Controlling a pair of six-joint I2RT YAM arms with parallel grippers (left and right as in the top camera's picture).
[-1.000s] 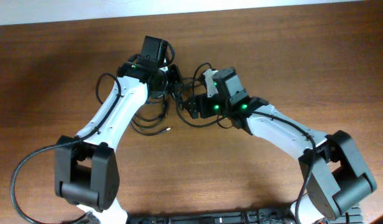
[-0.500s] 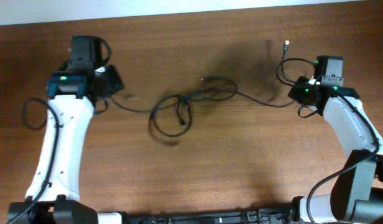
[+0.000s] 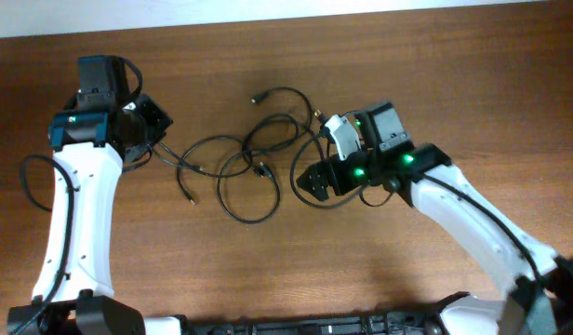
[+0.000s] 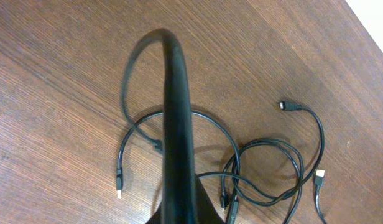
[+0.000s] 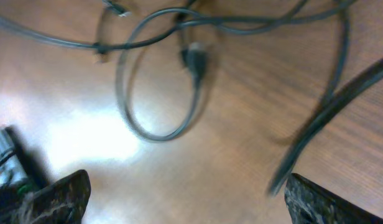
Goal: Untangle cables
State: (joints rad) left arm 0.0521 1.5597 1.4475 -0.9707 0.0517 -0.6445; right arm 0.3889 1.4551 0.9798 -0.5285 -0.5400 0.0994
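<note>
Brown desk [image 3: 407, 84], cables [image 3: 260, 170] knotted at centre; right tool [image 3: 305, 183] gaping empty at 4 o'clock, left tool [image 3: 149, 126] at 10, grip unclear. Risk: blind tugging cinching loops tighter.

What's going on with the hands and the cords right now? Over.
Right hand open, empty, beside the cords. Left hand: a cord runs to it, grip unclear. Cords tangled in overlapping loops. Nothing in the way.

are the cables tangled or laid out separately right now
Tangled. In the overhead view the cables cross and loop over one another in one cluster, with plug ends sticking out and a cord running to the left gripper.
</note>
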